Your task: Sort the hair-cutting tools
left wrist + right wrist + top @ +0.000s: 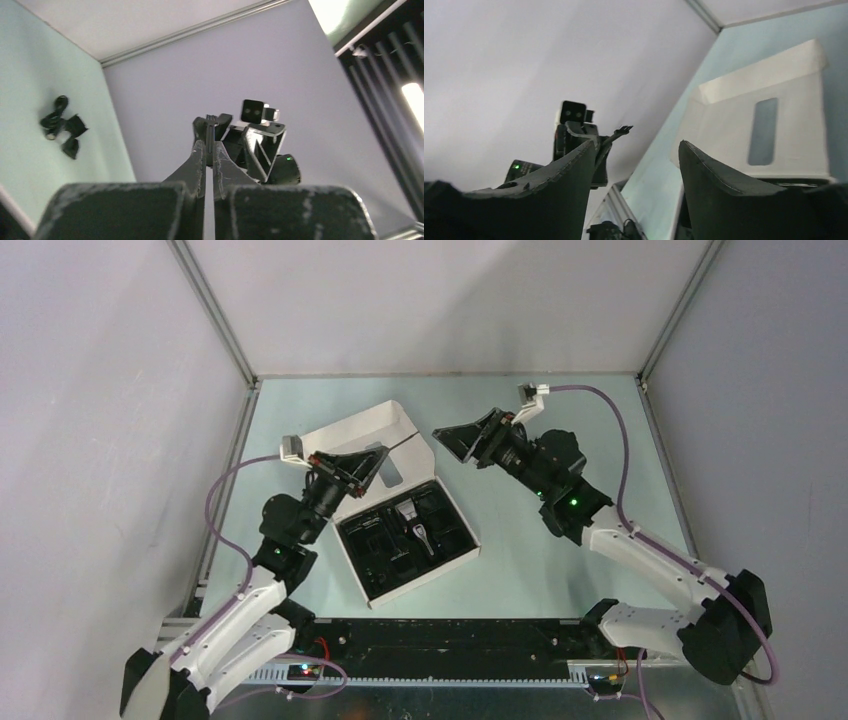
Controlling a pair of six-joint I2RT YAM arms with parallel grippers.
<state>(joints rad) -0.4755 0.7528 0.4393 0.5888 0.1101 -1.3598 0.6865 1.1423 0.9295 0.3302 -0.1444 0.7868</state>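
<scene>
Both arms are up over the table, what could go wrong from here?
The left tool pinches a thin black comb-like plastic piece only at its fingertips, so the piece could slip out and fall. The open right tool faces it; any handover could knock the two tools together. The left tool also hangs above the white cardboard box's open lid and might nudge it.

1. The left pincer point(210, 145) is clamped on a thin black toothed attachment point(211, 120) that pokes out past its tips.
2. Just beyond the tips is the right arm point(286, 171).
3. Far left of the pincer, small black pieces point(62, 127) lie clustered on the pale green surface point(30, 75).
</scene>
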